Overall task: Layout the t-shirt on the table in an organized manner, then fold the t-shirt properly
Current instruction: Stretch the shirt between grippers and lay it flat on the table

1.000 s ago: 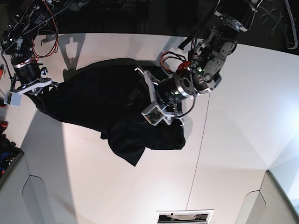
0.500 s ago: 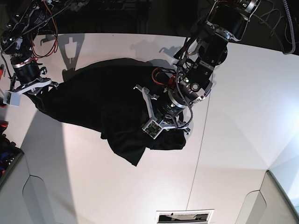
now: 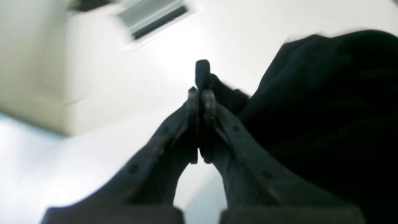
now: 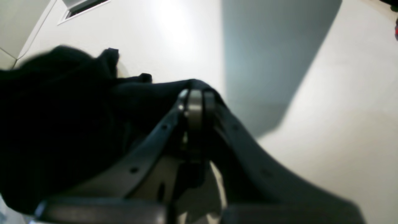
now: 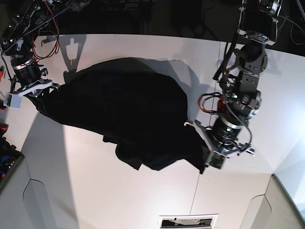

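Since the earlier base picture, the left gripper [image 5: 202, 160] has been carried away from the right gripper, dragging the t-shirt [image 5: 124, 109] wider over the table [image 5: 95, 191]. From both wrist views, each closed gripper, left [image 3: 201, 93] and right [image 4: 196, 96], is seen pinching black cloth.

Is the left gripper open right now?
No, the left gripper is shut, pinching a fold of the t-shirt.
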Controlling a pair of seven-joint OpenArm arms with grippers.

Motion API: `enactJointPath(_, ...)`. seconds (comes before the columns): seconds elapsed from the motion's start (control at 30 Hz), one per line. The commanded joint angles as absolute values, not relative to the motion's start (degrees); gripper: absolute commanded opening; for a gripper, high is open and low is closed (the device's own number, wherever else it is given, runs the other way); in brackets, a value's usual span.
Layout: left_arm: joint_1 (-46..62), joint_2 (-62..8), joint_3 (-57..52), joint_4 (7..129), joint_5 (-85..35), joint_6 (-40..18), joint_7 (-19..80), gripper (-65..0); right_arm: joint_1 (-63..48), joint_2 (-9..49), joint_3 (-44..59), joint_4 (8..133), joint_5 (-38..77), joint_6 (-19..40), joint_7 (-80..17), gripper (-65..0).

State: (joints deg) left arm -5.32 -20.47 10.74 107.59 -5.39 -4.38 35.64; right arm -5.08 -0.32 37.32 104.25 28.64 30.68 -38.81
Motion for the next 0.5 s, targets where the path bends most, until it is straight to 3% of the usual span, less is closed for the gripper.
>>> enactJointPath(0.0, -6.5, -22.0, 8.0, 109.9, -5.1, -3.0, 34.4, -65.0, -4.5, 0.5, 37.4, 105.3, 29.6, 31.1, -37.3, -65.0)
enactJointPath(0.23, -6.5, -31.3, -9.3, 119.1, -7.9, 0.4, 35.0, -65.0, -4.4, 3.8, 38.7, 105.3, 32.5, 31.1, -36.2, -65.0)
enactJointPath(0.47, -6.7, -38.2, -19.3, 121.5, -12.3, 0.4, 34.5, -65.0, -4.5, 5.0, 46.3, 105.4, 37.9, 31.1, -37.4, -65.0)
